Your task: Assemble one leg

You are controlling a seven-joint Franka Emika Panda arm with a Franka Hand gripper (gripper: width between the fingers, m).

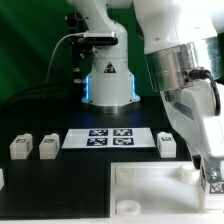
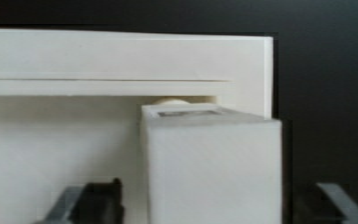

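In the wrist view a white leg (image 2: 211, 165) stands between my gripper (image 2: 211, 205). The dark fingers (image 2: 98, 203) show on either side of it, with a narrow gap on each side. The leg's far end meets a corner of the white tabletop (image 2: 87, 120), where a small round bit (image 2: 169, 100) shows. In the exterior view my gripper (image 1: 212, 172) is low at the tabletop's (image 1: 150, 190) right corner. The tagged leg (image 1: 213, 181) is under it.
Two more legs (image 1: 20, 146) (image 1: 48, 146) stand at the exterior view's left. Another leg (image 1: 168, 142) stands right of the marker board (image 1: 110, 137). The arm's base (image 1: 107, 80) is behind the board.
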